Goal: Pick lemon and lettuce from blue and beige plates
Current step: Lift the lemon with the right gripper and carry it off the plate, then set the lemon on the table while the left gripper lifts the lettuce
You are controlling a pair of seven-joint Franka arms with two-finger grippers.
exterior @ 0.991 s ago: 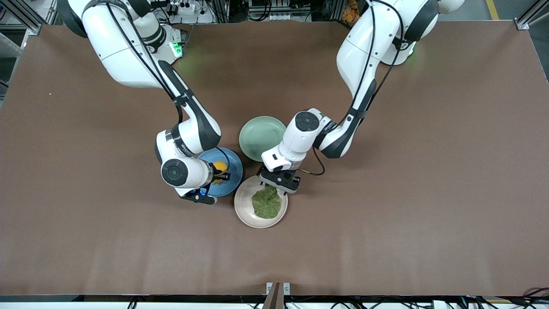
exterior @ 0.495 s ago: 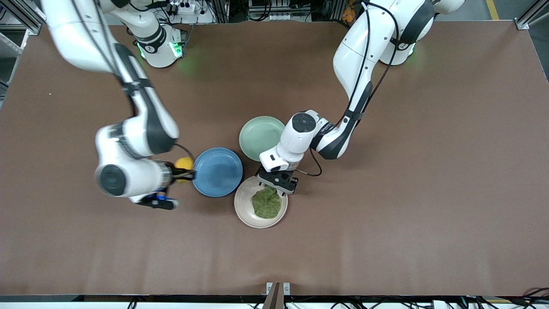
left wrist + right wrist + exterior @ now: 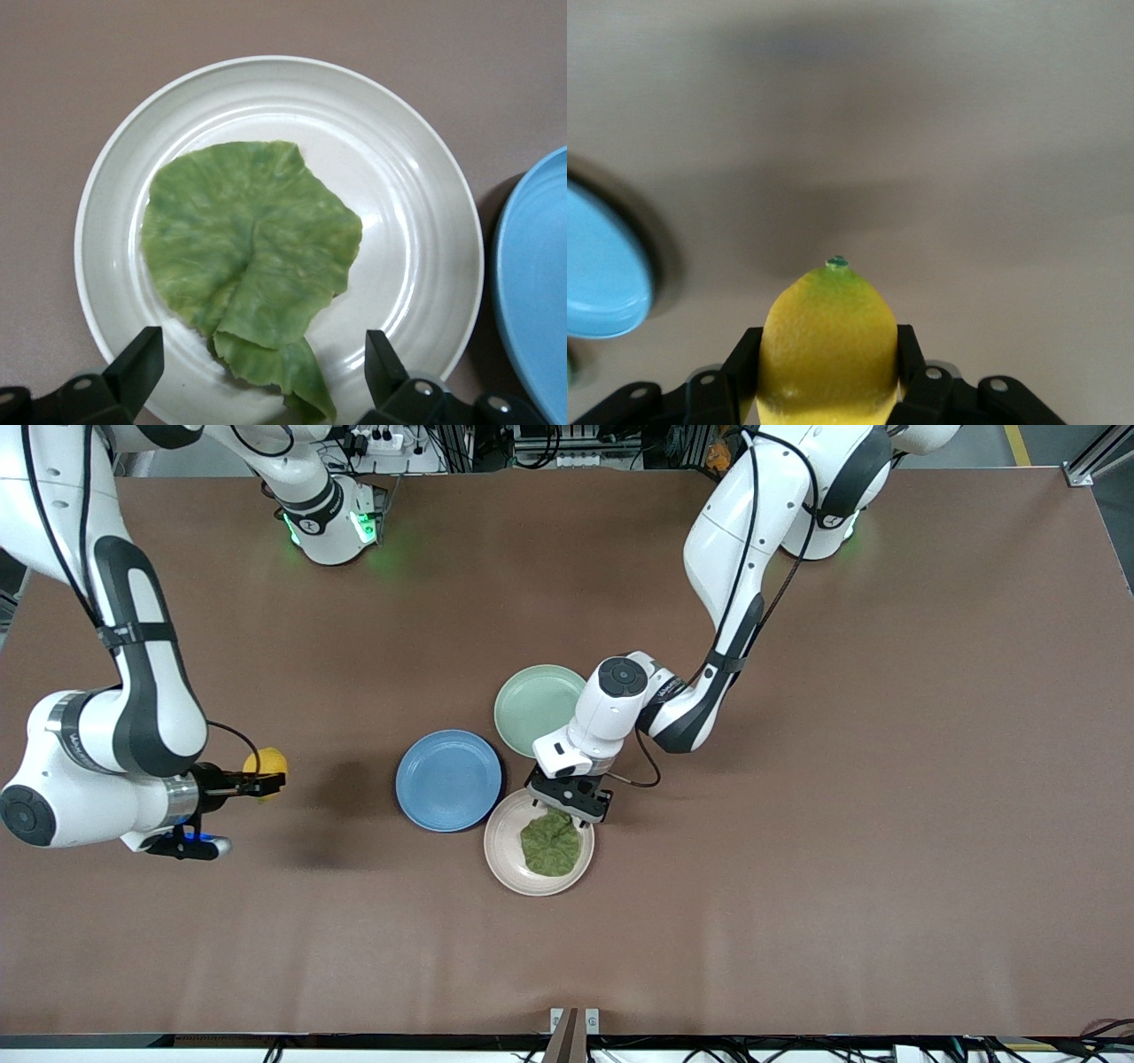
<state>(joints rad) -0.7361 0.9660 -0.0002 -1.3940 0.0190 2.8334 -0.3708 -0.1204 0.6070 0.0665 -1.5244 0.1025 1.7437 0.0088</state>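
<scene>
My right gripper (image 3: 263, 777) is shut on the yellow lemon (image 3: 267, 763) and holds it above bare table toward the right arm's end, away from the blue plate (image 3: 448, 780). In the right wrist view the lemon (image 3: 827, 345) sits between the fingers, with the blue plate's edge (image 3: 602, 279) at the side. The green lettuce (image 3: 549, 842) lies on the beige plate (image 3: 506, 857). My left gripper (image 3: 567, 808) is open just above the plate's farther rim. In the left wrist view the lettuce (image 3: 252, 266) lies flat on the plate (image 3: 416, 212), its stem tip between the open fingers (image 3: 135, 367).
A pale mint-green plate (image 3: 540, 708) stands farther from the front camera, touching close to the blue and beige plates. The left arm's wrist (image 3: 611, 700) hangs over its edge. Brown table (image 3: 797, 868) lies all around.
My right gripper has lifted the lemon off the blue plate and carried it toward the right arm's end of the table. My left gripper has stayed over the beige plate's rim.
</scene>
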